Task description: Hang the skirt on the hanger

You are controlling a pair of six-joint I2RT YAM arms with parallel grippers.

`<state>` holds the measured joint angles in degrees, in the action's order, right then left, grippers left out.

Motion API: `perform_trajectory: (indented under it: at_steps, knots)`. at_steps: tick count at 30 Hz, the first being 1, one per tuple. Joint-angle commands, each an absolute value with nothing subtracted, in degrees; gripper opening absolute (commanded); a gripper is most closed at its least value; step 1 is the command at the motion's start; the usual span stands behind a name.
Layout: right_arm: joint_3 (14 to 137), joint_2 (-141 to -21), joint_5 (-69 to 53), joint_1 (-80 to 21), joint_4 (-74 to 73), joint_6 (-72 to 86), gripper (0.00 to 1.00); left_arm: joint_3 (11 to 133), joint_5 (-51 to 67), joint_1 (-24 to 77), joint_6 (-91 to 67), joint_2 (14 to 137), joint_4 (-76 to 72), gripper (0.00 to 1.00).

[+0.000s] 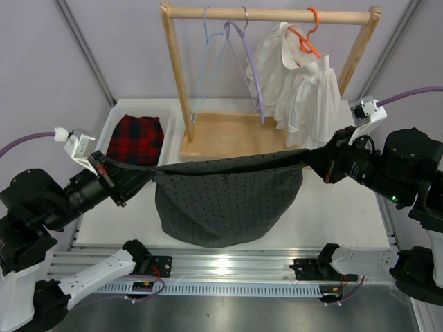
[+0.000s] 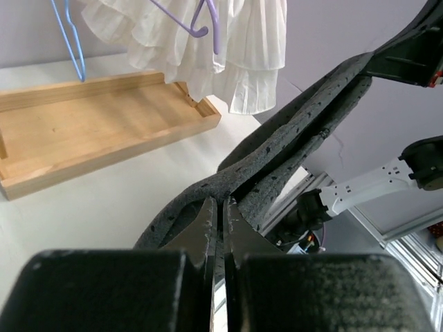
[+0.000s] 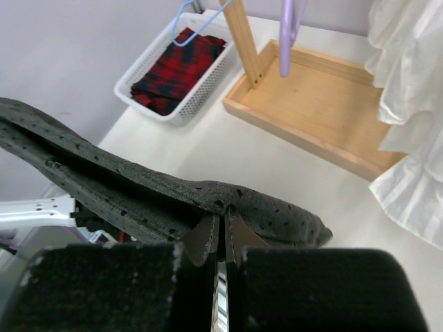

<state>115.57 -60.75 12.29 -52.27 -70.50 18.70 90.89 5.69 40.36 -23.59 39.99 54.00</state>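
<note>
Held taut in mid-air over the near half of the white table: the skirt, dark charcoal with tiny black dots. Stretches by its waistband from left to right, then sags into a rounded pouch with the hem down toward the tabletop; whether touching it, cannot tell. Pinched at the left end by the left gripper, its fingers closed to a thin slit on the folded edge. Pinched at the right end by the right gripper, likewise squeezed nearly together on the fabric.

Beyond the skirt, at the far side of the table, a wooden rack on a shallow wooden tray base. On its rail, toward the left, the hanger: thin pale-blue wire, bare, well apart from the skirt. Just right of it, a thicker lilac hanger, also bare. Further right, an orange hanger carrying a white ruffled garment, lower frills down near the right arm.

At the far left of the table, a white mesh basket with a red-black plaid garment folded inside. Along the near edge, a ribbed aluminium rail with both arm bases bolted on. Around the table, plain pale lilac-grey walls and slanting grey metal struts.
</note>
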Motion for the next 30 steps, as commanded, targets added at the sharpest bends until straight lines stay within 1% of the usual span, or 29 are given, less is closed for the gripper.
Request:
perform_trajectory:
  at_steps: [1, 3, 4, 7, 8, 10, 12, 13, 14, 18, 22, 27, 30]
  knots:
    - [116.8, -60.8, 13.3, -51.8, -72.6, 19.9, 0.0, 93.6, 0.3, 39.6, -26.1, 43.1, 58.7, 0.0]
    - [113.9, -62.0, 14.2, -51.8, -72.2, 20.9, 0.0, 90.4, -3.2, 39.5, -27.8, 44.2, 59.0, 0.0]
    - [110.1, -62.6, 16.1, -51.9, -71.3, 21.3, 0.0, 89.2, -3.9, 39.6, -28.2, 45.3, 58.6, 0.0]
    - [101.2, -65.2, 14.0, -49.1, -66.7, 20.2, 0.0, 83.7, -5.0, 39.5, -29.1, 49.2, 55.5, 0.0]
    - [98.6, -65.8, 9.3, -44.6, -65.0, 19.7, 0.0, 81.5, -4.9, 38.7, -29.2, 50.3, 53.2, 0.0]
    - [91.1, -67.1, 4.9, -39.3, -58.8, 17.7, 0.0, 77.0, -4.0, 36.7, -29.0, 53.5, 50.0, 0.0]
    - [87.3, -68.3, 0.9, -32.6, -54.6, 16.4, 0.0, 74.6, -0.3, 31.6, -28.8, 55.2, 43.9, 0.0]
    - [85.7, -68.7, -0.7, -30.8, -50.5, 15.3, 0.0, 71.5, 2.2, 29.7, -28.7, 56.2, 41.9, 0.0]
    - [83.8, -69.2, -3.4, -29.4, -48.6, 14.9, 0.0, 70.8, 3.2, 27.2, -28.6, 58.3, 39.8, 0.0]
    - [82.9, -74.2, -4.5, -25.4, -41.6, 13.6, 0.0, 70.0, 4.8, 23.9, -27.6, 64.8, 33.4, 0.0]
    - [83.1, -77.7, -4.4, -23.1, -38.2, 13.7, 0.0, 71.2, 4.9, 21.7, -27.1, 70.1, 29.9, 0.0]
    - [80.5, -77.7, -3.6, -22.7, -33.9, 16.8, 0.0, 71.3, 5.5, 19.7, -27.9, 74.0, 27.9, 0.0]
    - [77.7, -76.6, -2.1, -22.6, -33.9, 18.3, 0.0, 68.5, 6.9, 19.5, -28.6, 73.8, 26.7, 0.0]
